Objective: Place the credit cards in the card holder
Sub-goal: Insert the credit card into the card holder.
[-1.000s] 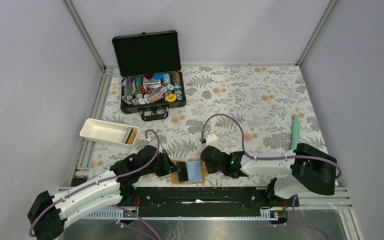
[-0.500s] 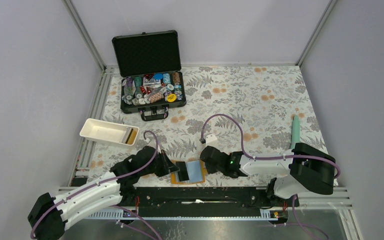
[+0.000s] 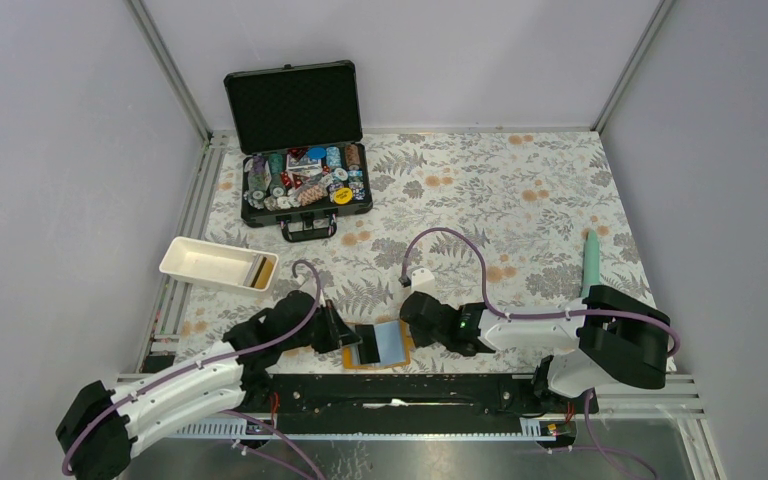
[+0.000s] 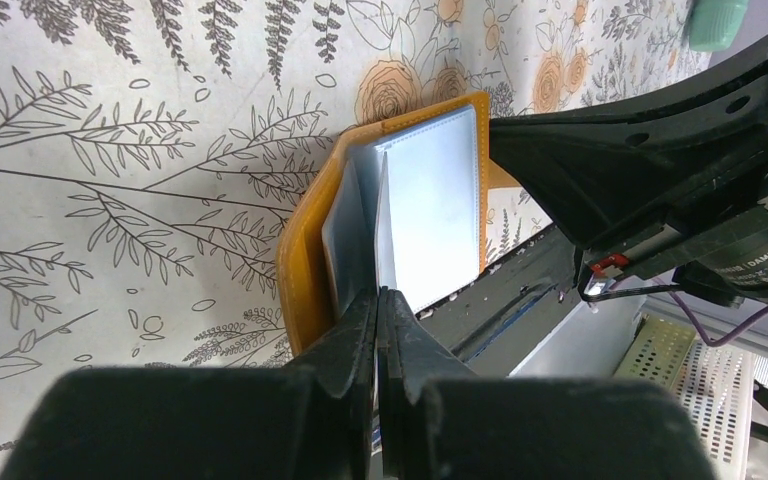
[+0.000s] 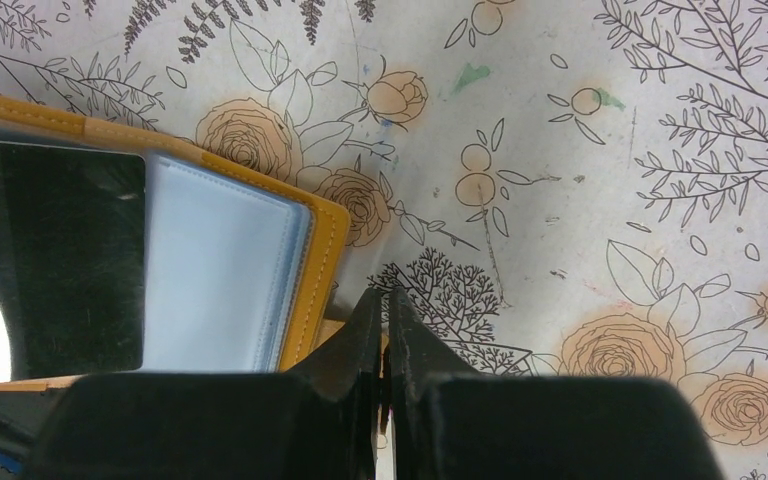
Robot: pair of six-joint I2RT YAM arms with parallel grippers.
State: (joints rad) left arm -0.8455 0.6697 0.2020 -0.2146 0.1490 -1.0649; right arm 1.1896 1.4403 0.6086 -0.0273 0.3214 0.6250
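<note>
left wrist view: the left pincer [image 4: 378, 295] is clenched on one edge of a thin sheet seen edge-on. the other views show it to be the black card [image 5: 55, 255], tilted over the open card holder [image 5: 320, 250], which lies at the near edge of the flowered bench [image 5: 610, 150], between the two arms. the right pincer [image 5: 384, 298], clenched with nothing in it, has its tips just beside the holder's orange right border, over what looks like the snap tab; whether it presses there cannot be told. the card's far edge lies against the pale-blue sleeve [image 5: 220, 270] but does not look seated in it. the step in hand appears to be sliding the card into that pocket. done well, it calls for a low, flat approach with the card's edge square to the sleeve mouth. the push should be slow and run along the sleeve rather than down onto it, with the right arm steadying the holder so it neither skids nor folds shut. letting go early would probably leave the card lying on top. the pale card cannot be made out.
</note>
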